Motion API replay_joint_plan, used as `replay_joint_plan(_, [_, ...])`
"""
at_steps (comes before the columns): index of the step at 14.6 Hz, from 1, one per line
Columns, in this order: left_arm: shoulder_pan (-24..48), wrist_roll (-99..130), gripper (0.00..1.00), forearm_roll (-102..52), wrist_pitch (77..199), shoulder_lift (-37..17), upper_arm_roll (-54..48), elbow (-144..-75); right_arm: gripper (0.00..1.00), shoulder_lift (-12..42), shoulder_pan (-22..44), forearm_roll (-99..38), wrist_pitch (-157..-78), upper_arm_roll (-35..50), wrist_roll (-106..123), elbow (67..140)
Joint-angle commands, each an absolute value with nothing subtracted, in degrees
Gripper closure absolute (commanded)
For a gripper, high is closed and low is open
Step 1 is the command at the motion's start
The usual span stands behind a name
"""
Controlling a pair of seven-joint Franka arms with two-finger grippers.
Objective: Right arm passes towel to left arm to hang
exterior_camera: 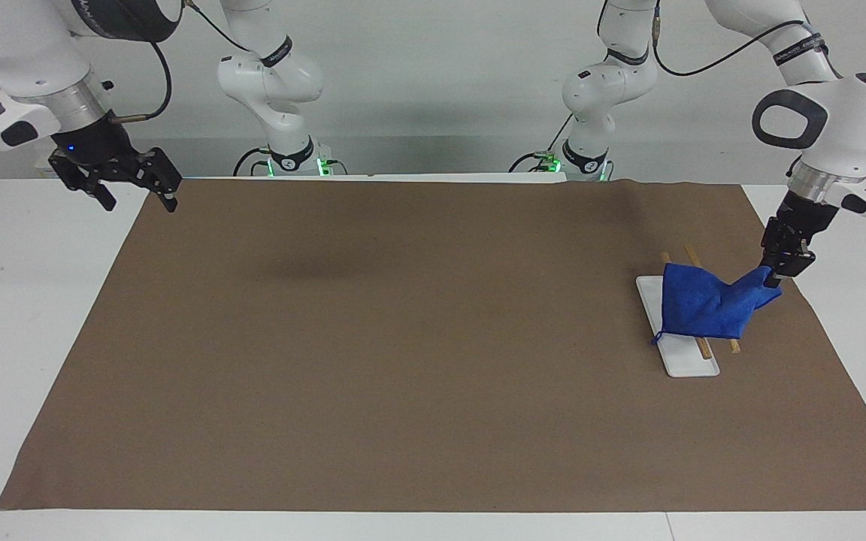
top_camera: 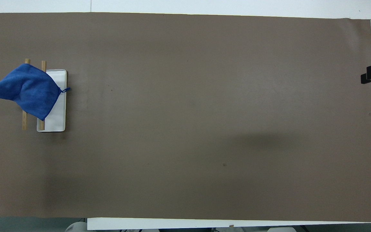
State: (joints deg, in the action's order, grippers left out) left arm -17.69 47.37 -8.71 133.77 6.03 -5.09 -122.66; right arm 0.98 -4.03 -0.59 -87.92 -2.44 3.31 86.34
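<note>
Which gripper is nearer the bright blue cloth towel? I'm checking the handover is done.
Left. The left gripper is at the towel, gripping its corner over the wooden-rod rack. The right gripper waits over the table's right-arm end, away from it.

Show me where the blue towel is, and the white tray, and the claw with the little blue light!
towel (exterior_camera: 704,306), facing view: middle of the blue cloth.
white tray (exterior_camera: 692,364), facing view: bare end farthest from the robots.
right gripper (exterior_camera: 136,197), facing view: midway between its fingertips.
</note>
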Motion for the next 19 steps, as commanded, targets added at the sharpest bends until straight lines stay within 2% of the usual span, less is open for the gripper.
replay_joint_plan(1, [-17.9, 47.5, 0.0, -2.4, 124.8, 4.6, -5.5, -114.6, 0.0, 0.6, -4.3, -0.4, -87.2, -2.3, 4.2, 86.1])
replay_joint_plan(4, [-17.6, 43.6, 0.0, 0.0, 115.9, 2.6, -5.8, -106.5, 0.0, 0.6, -4.3, -0.4, -87.2, -2.3, 4.1, 86.1])
replay_joint_plan(8, [-15.0, 33.2, 0.0, 1.9, 108.3, 3.8, -6.0, -104.6, 0.0, 0.5, -4.3, -0.5, -86.7, -2.4, 4.1, 86.1])
replay_joint_plan(12, [-11.4, 14.9, 0.0, 1.8, 91.9, 3.9, -6.0, -97.8, 0.0, 0.4, -4.4, -0.5, -86.7, -2.3, 4.0, 86.3])
replay_joint_plan(15, [-7.2, 9.2, 0.0, 1.8, 82.3, 4.4, -6.9, -93.4, 0.0, -0.2, -4.4, -0.5, -86.6, -2.3, 4.0, 86.8])
replay_joint_plan(19, [-2.7, 7.2, 0.0, 1.1, 80.7, 3.3, -6.3, -91.8, 0.0, -0.3, -4.4, -0.6, -86.6, -2.3, 4.1, 87.1])
